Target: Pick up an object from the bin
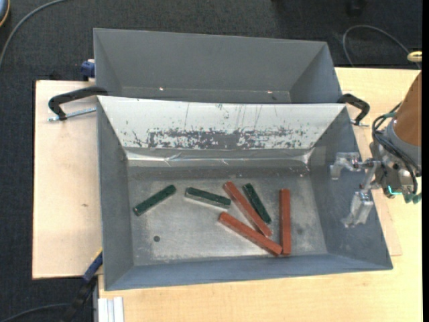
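Highest up, the gripper (pixel 358 210): hangs right of the upright red stick (pixel 285 220), above the sloping right wall of the bin (pixel 335 200). Cannot tell whether spread or pressed together; carries nothing visible. Nearest candidate for picking: that upright red stick, flat on the floor. Touching its lower end, a long slanted red stick (pixel 249 234). Just left of it, a second slanted red stick (pixel 245 207) with a dark green stick (pixel 257 202) against it. Farther left, a middle green stick (pixel 208 196) and a far green stick (pixel 154 200), well apart. Likely trouble: dropping straight down and striking the wall; closing near the touching ends and catching two sticks, or nudging one aside.
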`<state>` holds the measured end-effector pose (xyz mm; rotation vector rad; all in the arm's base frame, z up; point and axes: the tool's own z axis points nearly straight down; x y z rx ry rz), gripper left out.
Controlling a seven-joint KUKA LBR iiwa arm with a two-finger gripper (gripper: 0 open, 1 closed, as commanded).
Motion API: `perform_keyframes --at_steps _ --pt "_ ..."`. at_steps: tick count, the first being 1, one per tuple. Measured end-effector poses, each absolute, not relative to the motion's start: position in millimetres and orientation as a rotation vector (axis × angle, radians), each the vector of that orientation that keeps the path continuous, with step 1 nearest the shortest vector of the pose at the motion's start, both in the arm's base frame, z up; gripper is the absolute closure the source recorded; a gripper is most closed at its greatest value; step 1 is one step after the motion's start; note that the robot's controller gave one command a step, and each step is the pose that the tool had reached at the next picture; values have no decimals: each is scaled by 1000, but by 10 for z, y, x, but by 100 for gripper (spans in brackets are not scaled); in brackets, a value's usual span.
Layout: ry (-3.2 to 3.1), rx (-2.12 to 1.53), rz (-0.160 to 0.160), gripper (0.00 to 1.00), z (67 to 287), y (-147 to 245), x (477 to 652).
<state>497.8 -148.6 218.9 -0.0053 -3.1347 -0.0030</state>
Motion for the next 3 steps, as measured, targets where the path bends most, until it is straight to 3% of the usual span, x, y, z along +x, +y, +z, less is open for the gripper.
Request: perform_keyframes --at_steps 1,2,3 --pt "-3131 264 -5 0 674 -891 5111" --pt "-2999 967 2 0 718 -717 5689" --pt "-2878 1282 2 0 719 -238 5894"
